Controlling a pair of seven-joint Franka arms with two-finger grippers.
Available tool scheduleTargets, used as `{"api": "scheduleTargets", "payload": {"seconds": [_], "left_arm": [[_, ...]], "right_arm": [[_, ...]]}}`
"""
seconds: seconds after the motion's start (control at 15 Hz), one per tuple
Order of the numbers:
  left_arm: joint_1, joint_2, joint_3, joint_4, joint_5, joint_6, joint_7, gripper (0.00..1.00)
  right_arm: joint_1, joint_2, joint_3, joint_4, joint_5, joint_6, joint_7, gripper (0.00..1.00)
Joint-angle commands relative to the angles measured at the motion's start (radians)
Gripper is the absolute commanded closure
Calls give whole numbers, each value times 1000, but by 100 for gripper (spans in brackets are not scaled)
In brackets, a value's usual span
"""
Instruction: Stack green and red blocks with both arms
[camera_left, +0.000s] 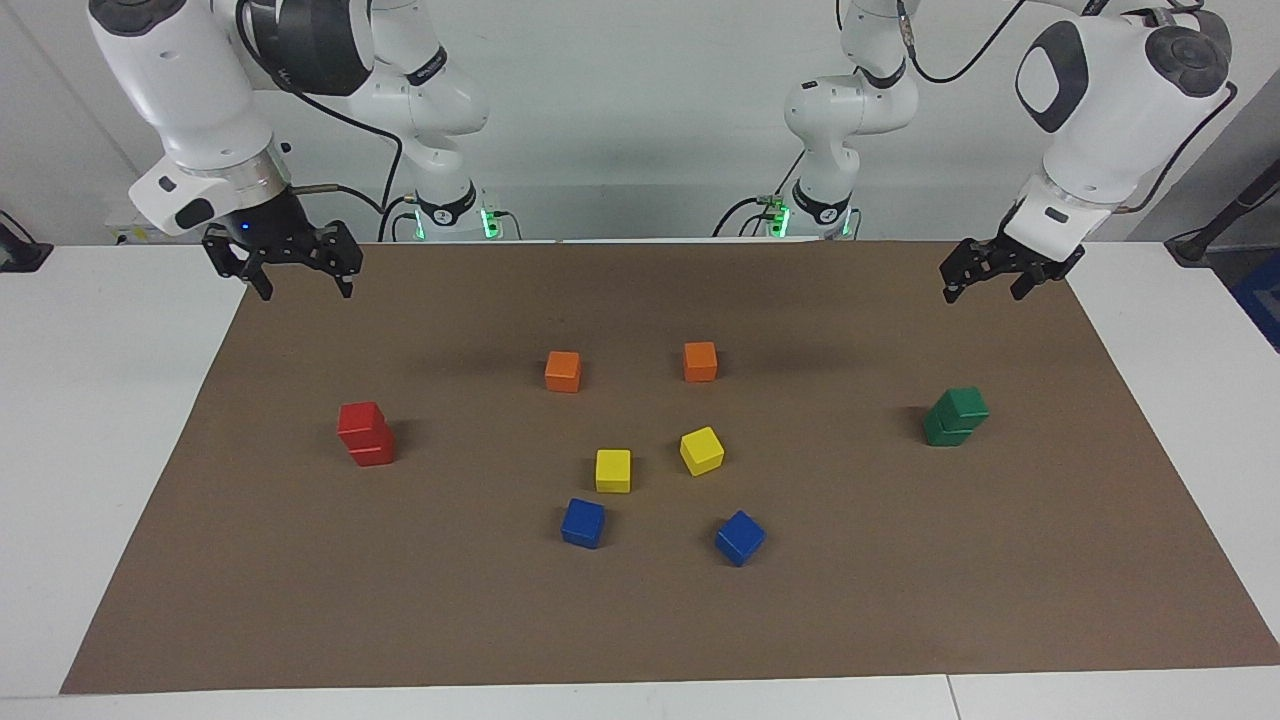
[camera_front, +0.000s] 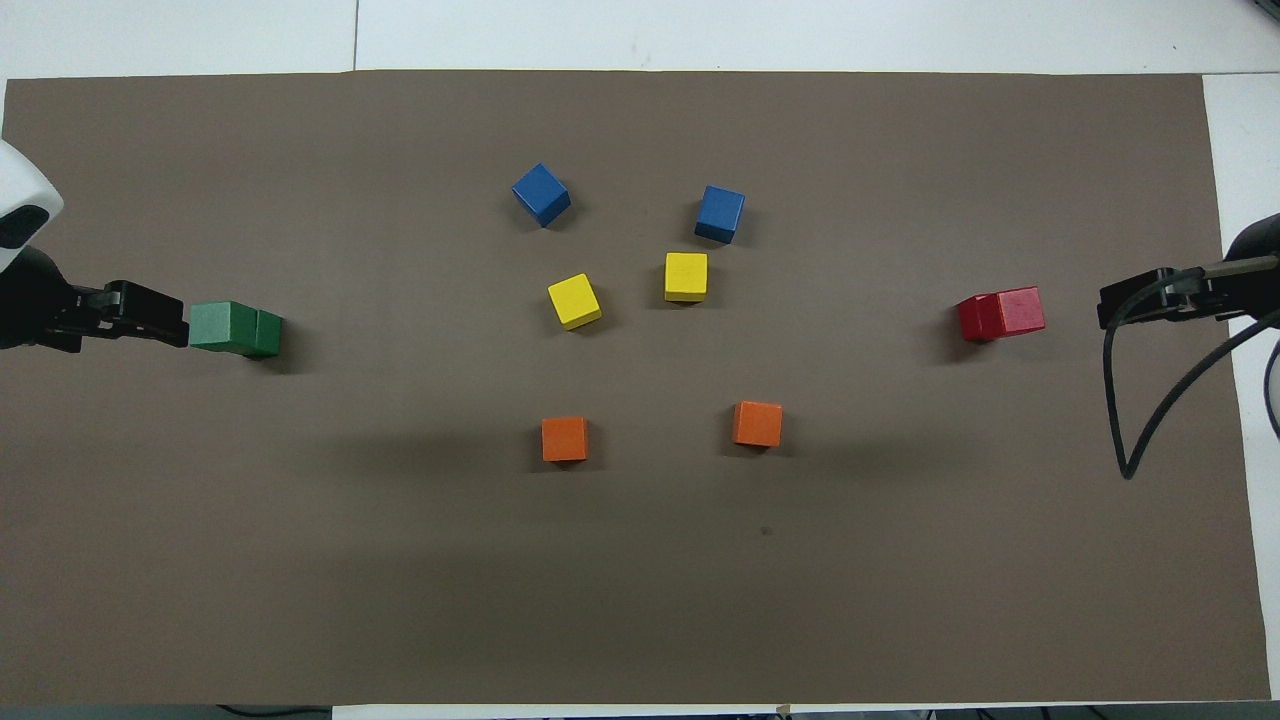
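Observation:
Two red blocks (camera_left: 365, 432) stand stacked, the upper one slightly askew, toward the right arm's end of the mat; the red stack (camera_front: 1002, 314) also shows from overhead. Two green blocks (camera_left: 955, 416) stand stacked toward the left arm's end, seen from above as the green stack (camera_front: 235, 329). My right gripper (camera_left: 305, 288) hangs open and empty, high over the right arm's end of the mat, apart from the red stack. My left gripper (camera_left: 982, 290) waits open and empty, raised over the mat's edge at its own end.
A brown mat (camera_left: 640, 620) covers the table. In its middle lie two orange cubes (camera_left: 563, 371) (camera_left: 700, 361), two yellow cubes (camera_left: 613, 470) (camera_left: 702, 450) and two blue cubes (camera_left: 583, 523) (camera_left: 739, 538), all single and apart from both stacks.

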Motion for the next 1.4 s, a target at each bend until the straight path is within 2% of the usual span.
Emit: {"api": "scheduleTargets", "payload": {"seconds": [0.0, 0.4, 0.87, 1.34], "left_arm": [[-3, -20, 5, -5, -12, -3, -6, 0], [-3, -20, 7, -5, -12, -5, -6, 0], [-2, -20, 7, -5, -12, -5, -6, 0], [-2, -20, 7, -5, -12, -5, -6, 0]], "right_arm": [[-28, 29, 2, 63, 8, -55, 7, 0], [-43, 37, 3, 72, 3, -4, -21, 0], [-2, 4, 11, 60, 11, -17, -16, 0], [-12, 0, 8, 58, 25, -27, -16, 0]]}}
